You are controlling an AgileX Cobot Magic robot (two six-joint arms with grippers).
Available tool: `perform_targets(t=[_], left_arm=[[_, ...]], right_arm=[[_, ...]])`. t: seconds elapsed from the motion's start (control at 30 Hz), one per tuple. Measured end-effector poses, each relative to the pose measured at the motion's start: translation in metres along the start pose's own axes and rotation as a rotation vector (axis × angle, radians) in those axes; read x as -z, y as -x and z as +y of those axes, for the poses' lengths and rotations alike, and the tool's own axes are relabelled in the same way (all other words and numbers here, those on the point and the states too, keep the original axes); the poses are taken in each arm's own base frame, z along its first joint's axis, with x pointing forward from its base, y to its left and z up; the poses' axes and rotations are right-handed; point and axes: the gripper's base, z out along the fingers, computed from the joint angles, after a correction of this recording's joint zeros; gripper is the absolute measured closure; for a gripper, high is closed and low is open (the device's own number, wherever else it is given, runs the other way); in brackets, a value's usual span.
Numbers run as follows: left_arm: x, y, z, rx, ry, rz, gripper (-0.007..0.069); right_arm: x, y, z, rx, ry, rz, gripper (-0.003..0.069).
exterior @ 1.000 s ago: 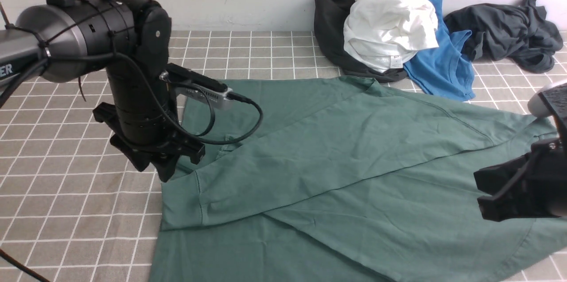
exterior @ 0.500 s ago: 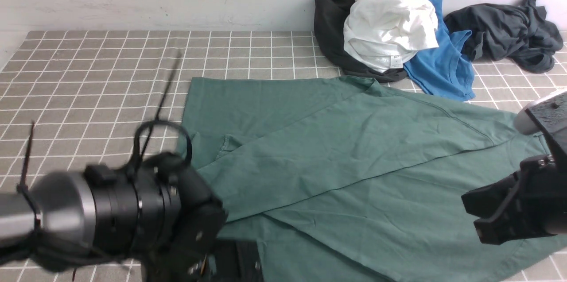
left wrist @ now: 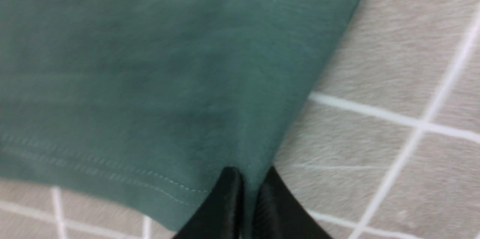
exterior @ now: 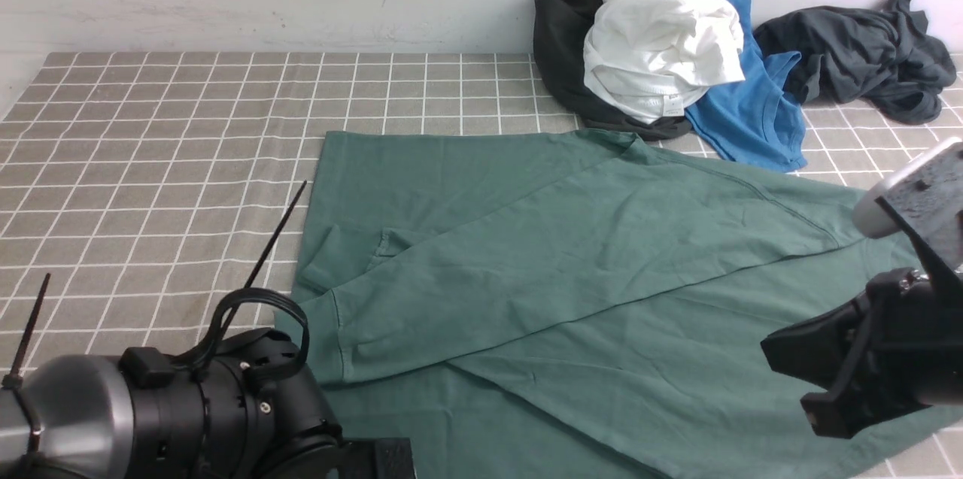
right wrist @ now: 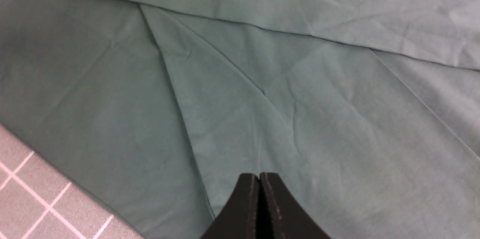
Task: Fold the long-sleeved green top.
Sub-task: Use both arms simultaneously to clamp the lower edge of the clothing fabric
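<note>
The green long-sleeved top (exterior: 572,268) lies spread on the checked cloth, with one cuffed sleeve (exterior: 353,276) folded across its body. My left gripper (left wrist: 249,174) is shut on the top's near-left hem corner (left wrist: 210,149), with green fabric pinched between its black fingers. In the front view only the left arm's wrist (exterior: 226,411) shows, at the bottom left; its jaws are hidden below the frame. My right gripper (right wrist: 259,176) is shut with nothing in it and hovers over the top's right side. The right arm (exterior: 888,344) shows at the right edge.
A pile of clothes lies at the back right against the wall: a white garment (exterior: 662,50), a black one (exterior: 560,50), a bright blue T-shirt (exterior: 752,118) and a dark grey garment (exterior: 858,58). The checked cloth (exterior: 150,163) shows bare on the left.
My left arm has swung from over the sleeve cuff at the left down to the near-left hem corner and shut on the fabric. The right arm has drifted a little to the left.
</note>
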Motion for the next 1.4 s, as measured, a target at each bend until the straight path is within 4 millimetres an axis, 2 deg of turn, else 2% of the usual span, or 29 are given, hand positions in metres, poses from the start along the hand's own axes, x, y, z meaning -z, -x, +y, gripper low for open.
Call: perform_targets(t=[0.1,0.23,0.37,0.43,0.57,0.63,0.7,0.73,0.77,0.83,0.97,1.13,1.2,1.23,1.3,1.33,1.4], left_arm=[[0.008,-0.004,0.002,0.049,0.035,-0.007,0.0622],[0.033,-0.018,0.005,0.117,0.102,-0.040,0.0622],[0.052,-0.028,0.003,0.158,0.131,-0.120,0.0622],[0.057,-0.030,0.001,0.177,0.124,-0.149,0.0622],[0.061,-0.030,-0.003,0.211,0.090,-0.187,0.0622],[0.060,-0.030,-0.004,0.221,0.076,-0.192,0.0622],[0.060,-0.030,-0.004,0.224,0.072,-0.194,0.0622],[0.060,-0.030,-0.004,0.225,0.071,-0.195,0.0622],[0.060,-0.030,-0.004,0.225,0.070,-0.194,0.0622],[0.060,-0.030,-0.005,0.226,0.068,-0.194,0.0622],[0.060,-0.029,-0.006,0.234,0.056,-0.194,0.0622],[0.060,-0.029,-0.008,0.251,0.031,-0.201,0.0622],[0.060,-0.028,-0.008,0.255,0.025,-0.203,0.0622],[0.060,-0.028,-0.008,0.255,0.025,-0.203,0.0622],[0.060,-0.028,-0.008,0.259,0.023,-0.204,0.0622],[0.061,-0.028,-0.008,0.263,0.022,-0.204,0.0622],[0.063,-0.030,-0.008,0.286,0.018,-0.208,0.0622]], right_arm=[[0.006,0.001,0.003,0.054,0.002,-0.020,0.0666],[0.017,0.001,0.006,0.181,-0.012,-0.053,0.0666],[0.015,-0.010,0.001,0.392,-0.036,0.092,0.0627],[0.011,-0.019,-0.005,0.468,-0.043,0.205,0.0580],[-0.006,-0.036,-0.026,0.619,-0.099,0.473,0.0410],[-0.018,-0.041,-0.038,0.704,-0.140,0.556,0.0303],[-0.031,-0.044,-0.046,0.760,-0.144,0.608,0.0234],[-0.032,-0.045,-0.047,0.773,-0.146,0.618,0.0228],[-0.043,-0.048,-0.053,0.812,-0.131,0.664,0.0192],[-0.057,-0.054,-0.057,0.833,-0.099,0.714,0.0175],[-0.079,-0.063,-0.064,0.876,-0.053,0.765,0.0184],[-0.097,-0.070,-0.071,0.961,-0.042,0.802,0.0243],[-0.099,-0.072,-0.073,0.944,-0.042,0.832,0.0314],[-0.099,-0.072,-0.073,0.944,-0.041,0.833,0.0322],[-0.099,-0.073,-0.073,0.899,-0.057,0.844,0.0442],[-0.098,-0.073,-0.073,0.890,-0.061,0.843,0.0463],[-0.095,-0.071,-0.072,0.805,-0.110,0.819,0.0590]])
